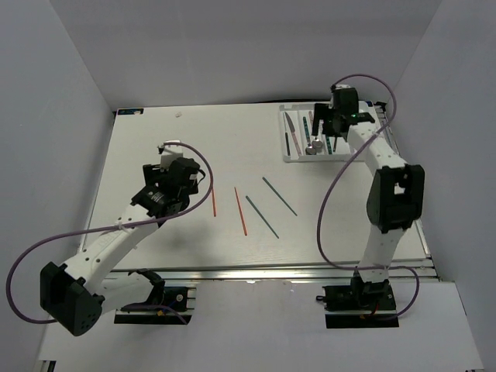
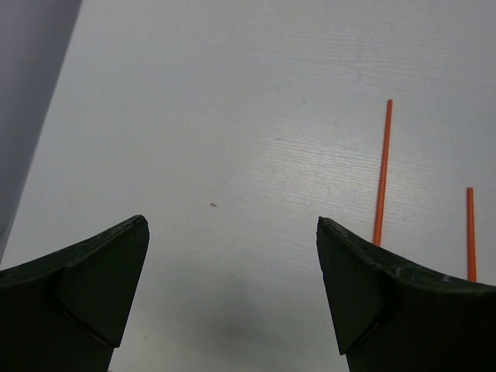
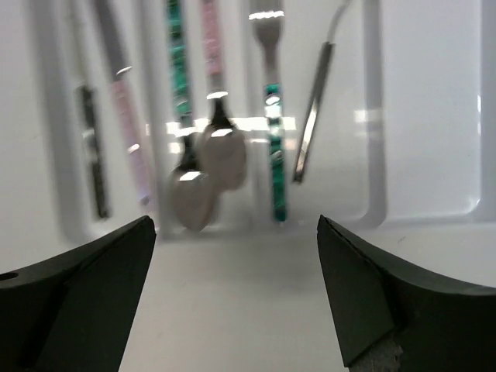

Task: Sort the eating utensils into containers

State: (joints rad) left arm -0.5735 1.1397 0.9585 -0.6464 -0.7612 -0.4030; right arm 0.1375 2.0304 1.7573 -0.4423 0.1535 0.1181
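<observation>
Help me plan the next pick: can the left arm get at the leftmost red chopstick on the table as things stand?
Probably yes. The left gripper is open and empty, just beside that red chopstick, with only bare table between them. The stick lies flat, so pinching it may be fiddly.

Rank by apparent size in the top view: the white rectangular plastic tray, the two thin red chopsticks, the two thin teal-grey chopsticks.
1. white rectangular plastic tray
2. nearer teal-grey chopstick and farther teal-grey chopstick: look alike
3. right red chopstick, barely shorter
4. left red chopstick, shortest
</observation>
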